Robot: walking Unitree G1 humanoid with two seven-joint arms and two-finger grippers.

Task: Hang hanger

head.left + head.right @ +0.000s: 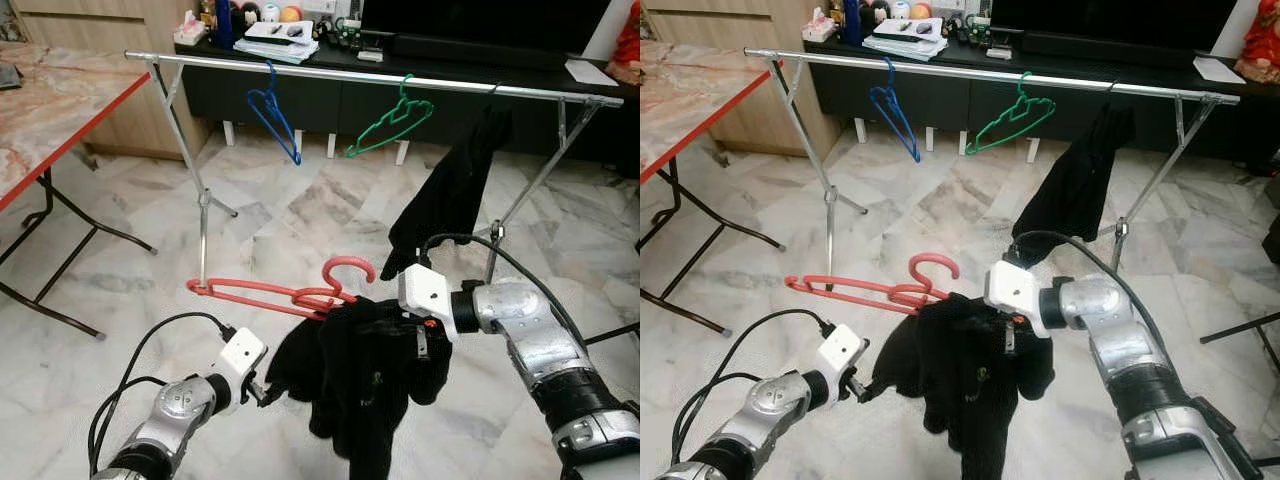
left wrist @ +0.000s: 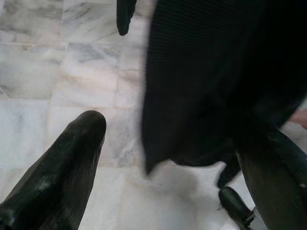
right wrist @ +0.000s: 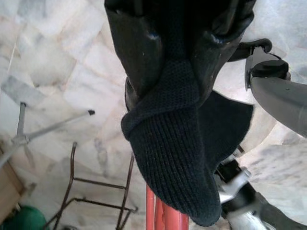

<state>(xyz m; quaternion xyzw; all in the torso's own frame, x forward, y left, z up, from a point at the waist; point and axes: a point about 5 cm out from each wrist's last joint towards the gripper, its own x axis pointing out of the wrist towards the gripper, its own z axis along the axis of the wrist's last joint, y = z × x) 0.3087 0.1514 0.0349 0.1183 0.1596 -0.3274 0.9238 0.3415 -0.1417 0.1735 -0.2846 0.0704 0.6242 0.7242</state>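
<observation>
We had right gripper [image 1: 425, 335] clenched on black garment [image 1: 370, 385] over red hanger [image 1: 290, 293]; left gripper [image 2: 182, 158] released beside it; close left gripper on garment's free side to pull it over hanger

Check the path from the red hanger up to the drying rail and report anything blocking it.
Nothing visible blocks it. The red hanger, carrying the black garment pinched in the right gripper, sits below and in front of the rail. The blue hanger and green hanger leave a free stretch between them.
</observation>
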